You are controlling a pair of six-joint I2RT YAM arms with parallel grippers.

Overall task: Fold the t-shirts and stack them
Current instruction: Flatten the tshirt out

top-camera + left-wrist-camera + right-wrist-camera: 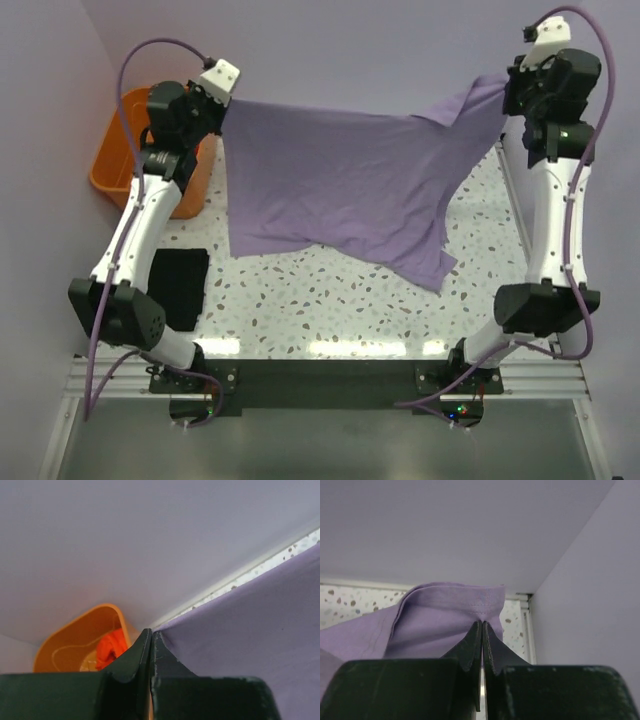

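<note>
- The lilac t-shirt (340, 185), hanging spread between both grippers, hides the speckled table (330, 300) beneath it.
- Left of the left gripper (151, 634), the orange-red t-shirt (111, 650) in the orange basket (70, 637) is blurred and partly behind a finger.
- At the right gripper (482, 626), the pinched cloth edge is visible.

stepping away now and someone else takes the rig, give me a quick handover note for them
Grippers: left gripper shut on the lilac t-shirt, right gripper shut on it too.
It hangs spread between them over the table.
The black t-shirt lies at the table's left, apparently folded.
The orange-red t-shirt sits in the orange basket.
To do: fold lilac and orange-red, stack all three.
</note>
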